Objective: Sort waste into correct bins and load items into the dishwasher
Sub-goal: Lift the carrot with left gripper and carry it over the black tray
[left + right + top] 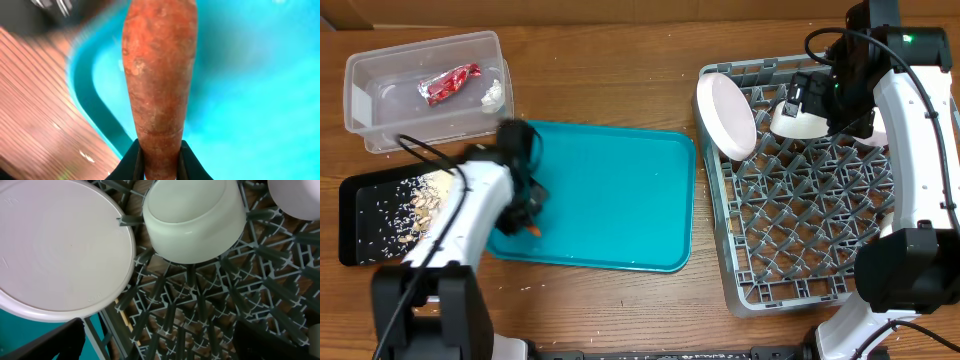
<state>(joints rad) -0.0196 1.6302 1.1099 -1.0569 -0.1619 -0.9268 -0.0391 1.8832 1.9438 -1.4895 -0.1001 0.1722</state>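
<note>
My left gripper [532,222] [160,162] is shut on the small orange carrot [160,75] [536,230] and holds it over the left edge of the teal tray. The clear tub [365,110] holds the red wrapper [450,83] and the white scrap [492,93]. The black tray [360,235] holds beige food bits [420,205]. The grey dish rack [740,290] [200,305] holds a white plate [725,112] [60,250] leaning at its left wall, and a white bowl [800,124] [195,220]. My right gripper [820,95] [160,340] is open and empty above the rack, near the bowl.
The teal serving tray [620,190] [260,100] lies between the black tray and the rack. Another white cup [300,197] sits in the rack beside the bowl. A thin wooden stick [129,322] shows by the rack's left wall.
</note>
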